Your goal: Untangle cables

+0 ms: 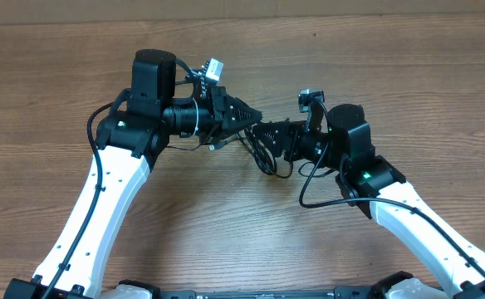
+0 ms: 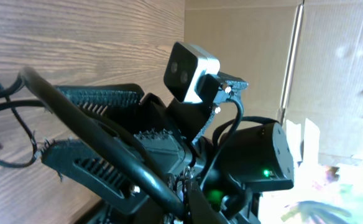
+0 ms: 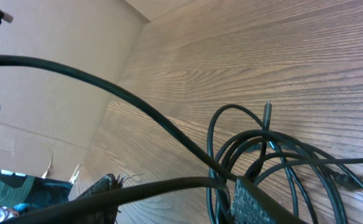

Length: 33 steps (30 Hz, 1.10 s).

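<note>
Two arms meet tip to tip over the middle of the table (image 1: pixel 226 241), and the cables (image 1: pixel 266 159) sit right under that meeting point, a small bundle of black loops (image 3: pixel 275 149) spilling just toward the robot's side of both tips. We read the left gripper (image 1: pixel 255 119) as pressed together. From above it comes to a single point, and one strand (image 3: pixel 107 93) runs taut from the bundle up toward it. We judge that it pinches that strand, though the pinch itself is hidden. The right gripper (image 1: pixel 271 134) has its fingers (image 3: pixel 251 202) spread with a clear gap between them; another length of cable crosses that gap, but nothing squeezes it. In the right wrist view the loops hang above the wood just ahead of those open fingers, overlapping one another, with a silver plug (image 3: pixel 267 107) poking up among them. The next move, we think, turns on this: the taut strand runs roughly along the line between the two tips, while the loops lie off that line, ahead of and below the right fingers. The right arm is the nearer to them, so it looks better placed to take a loop and draw it away from the left.
</note>
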{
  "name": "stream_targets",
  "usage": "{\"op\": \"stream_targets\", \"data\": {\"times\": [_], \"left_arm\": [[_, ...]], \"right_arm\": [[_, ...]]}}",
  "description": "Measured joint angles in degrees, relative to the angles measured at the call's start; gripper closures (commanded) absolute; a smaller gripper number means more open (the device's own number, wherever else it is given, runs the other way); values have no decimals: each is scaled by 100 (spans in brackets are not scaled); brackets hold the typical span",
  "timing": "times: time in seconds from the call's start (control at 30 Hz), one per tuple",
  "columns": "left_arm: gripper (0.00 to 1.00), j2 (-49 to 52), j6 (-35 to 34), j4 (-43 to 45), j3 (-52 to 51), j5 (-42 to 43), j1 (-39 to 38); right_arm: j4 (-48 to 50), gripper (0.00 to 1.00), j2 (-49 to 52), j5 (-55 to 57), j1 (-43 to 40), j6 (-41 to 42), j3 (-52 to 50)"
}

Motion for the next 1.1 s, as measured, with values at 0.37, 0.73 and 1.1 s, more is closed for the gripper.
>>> {"op": "stream_targets", "data": {"times": [0.37, 0.73, 1.1], "left_arm": [[96, 0, -240, 46, 0, 225, 0], [86, 0, -144, -13, 0, -791, -4], [29, 55, 361, -708, 0, -2358, -4]], "right_arm": [[308, 92, 256, 85, 2, -13, 2], [321, 96, 310, -7, 0, 9, 2], [-957, 87, 313, 144, 0, 9, 2]]}}
